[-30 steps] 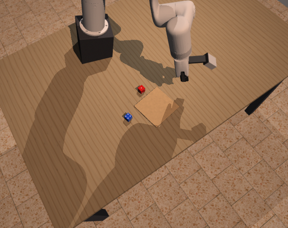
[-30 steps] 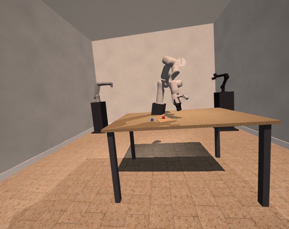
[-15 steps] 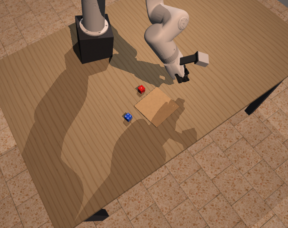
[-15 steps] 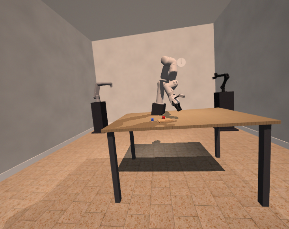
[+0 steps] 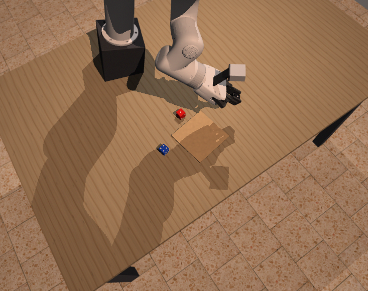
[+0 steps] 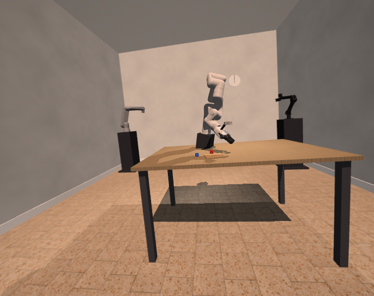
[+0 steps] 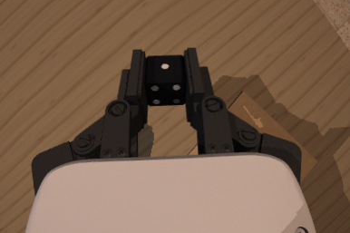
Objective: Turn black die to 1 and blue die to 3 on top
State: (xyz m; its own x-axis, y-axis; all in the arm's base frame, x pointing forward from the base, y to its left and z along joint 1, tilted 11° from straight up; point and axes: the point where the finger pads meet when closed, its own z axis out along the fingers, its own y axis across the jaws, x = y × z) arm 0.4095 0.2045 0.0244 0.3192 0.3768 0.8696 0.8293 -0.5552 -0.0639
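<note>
One black die (image 7: 165,80) clamped in tilted gripper (image 5: 234,97) (image 6: 231,139) (image 7: 165,64) | finish turning 1 upward, above table | then lower level over mat (image 5: 200,137) (image 6: 214,156) (image 7: 267,126), release gently

No written words or brand names can be read; the only legible numbers are pips on dice. In the wrist view, the small black cube-shaped die (image 7: 165,76) shows one white pip on one face and four white pips, in a square, on the adjoining face. On the small red cube-shaped die (image 5: 180,113) (image 6: 212,151), the upward face reads one, a single white pip. The small blue cube-shaped die (image 5: 163,149) (image 6: 197,154) carries four white pips on its upward face; its side markings are too small to read. The round mark on the white rounded robot arm (image 5: 184,33) (image 6: 216,93) is illegible
</note>
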